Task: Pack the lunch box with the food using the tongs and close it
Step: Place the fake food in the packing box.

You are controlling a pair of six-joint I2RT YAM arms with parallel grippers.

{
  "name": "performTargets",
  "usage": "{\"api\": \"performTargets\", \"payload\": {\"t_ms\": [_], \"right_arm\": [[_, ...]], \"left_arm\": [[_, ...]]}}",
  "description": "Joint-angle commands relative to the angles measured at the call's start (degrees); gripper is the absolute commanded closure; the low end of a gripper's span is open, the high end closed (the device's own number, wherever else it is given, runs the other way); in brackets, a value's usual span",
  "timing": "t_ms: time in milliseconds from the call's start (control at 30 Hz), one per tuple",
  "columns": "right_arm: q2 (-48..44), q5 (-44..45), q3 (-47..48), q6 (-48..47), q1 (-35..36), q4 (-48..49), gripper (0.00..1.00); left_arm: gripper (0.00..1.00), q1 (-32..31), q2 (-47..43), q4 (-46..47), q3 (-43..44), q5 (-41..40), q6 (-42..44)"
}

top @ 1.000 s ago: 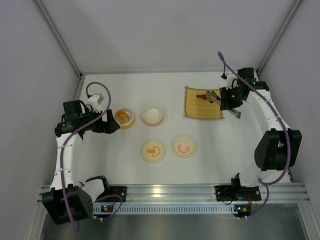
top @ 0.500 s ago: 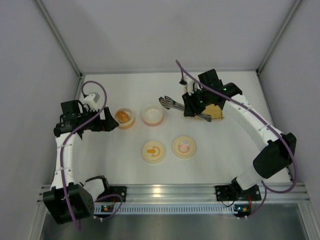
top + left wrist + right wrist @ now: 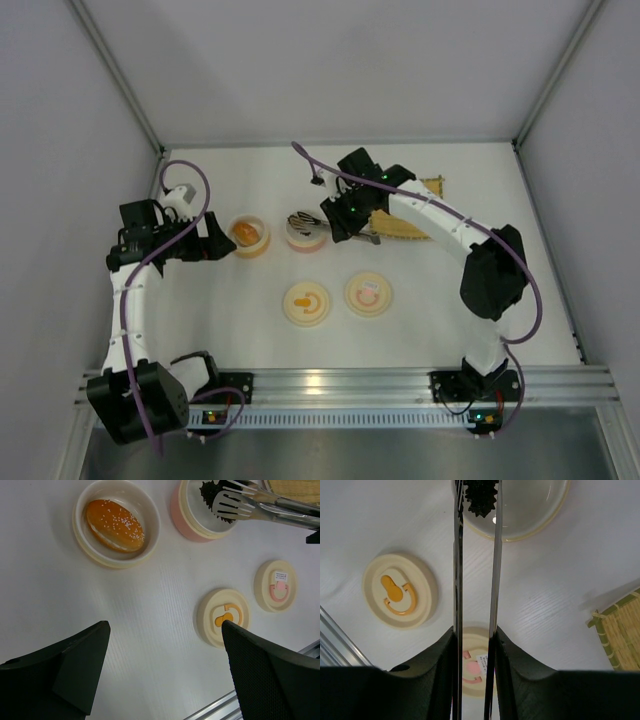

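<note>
**Top view**
- right gripper [image 3: 338, 222]: clenched on the tongs [image 3: 305, 219], mid-frame, just right of the pink bowl [image 3: 306, 245].
- tongs: the tips reach left over the pink bowl's mouth.
- left gripper [image 3: 222, 247]: jaws released and empty, at frame left, just beside the yellow bowl [image 3: 262, 244].
- bun [image 3: 246, 233]: lies inside the yellow bowl.
- lids: the orange-marked lid [image 3: 307, 303] and pink-marked lid [image 3: 368, 294] lie flat on the table [image 3: 430, 290] below the bowls, near each other but apart.
- bamboo mat [image 3: 432, 188]: upper right, partly behind the right arm.

**Left wrist view**
- left fingers [image 3: 75, 670]: spread to the lower corners, with bare table between them.
- black piece [image 3: 210, 491]: top edge, pinched between the tong tips at the pink bowl.
- bun: upper left, in the yellow bowl.

**Right wrist view**
- right fingers [image 3: 520, 670]: pressed on both tong arms, which run up the frame's middle.
- black piece: top centre, between the tips over the pink bowl. Whether it touches the bowl's floor cannot be told.
</note>
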Motion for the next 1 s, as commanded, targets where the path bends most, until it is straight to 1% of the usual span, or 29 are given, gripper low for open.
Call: {"api": "performTargets", "payload": {"t_ms": [0,267,467,800,833,900,933,967], "right_arm": [[0.3,1.2,2.4,0.7,0.6,4.1,1.00],[1.9,2.5,1.7,0.7,0.6,6.3,1.00],[3.6,2.6,2.6,0.8,0.6,5.7,1.00],[3.5,1.9,1.3,0.7,0.6,5.0,1.00],[3.5,1.7,1.3,0.7,0.5,5.0,0.95],[3.6,0.7,1.5,0.8,0.6,4.8,0.90],[3.7,0.4,1.7,0.9,0.5,4.6,0.83],[3.9,0.2,1.8,1.1,0.5,4.6,0.80]], "left_arm": [[0.02,0.4,-1.9,3.1,-0.1,0.5,0.1],[0.02,0.4,-1.7,3.5,-0.1,1.2,0.0],[0.02,0.4,-2.0,3.2,-0.3,0.8,0.5],[0.02,0.4,-1.9,3.8,-0.8,1.0,0.1],[0.02,0.4,-1.8,3.7,-0.8,1.1,0.2],[0.02,0.4,-1.8,3.8,-0.7,1.1,0.1],[0.02,0.4,-1.8,3.9,-0.7,1.2,0.0],[0.02,0.4,-1.8,3.8,-0.8,1.1,0.0]]}}
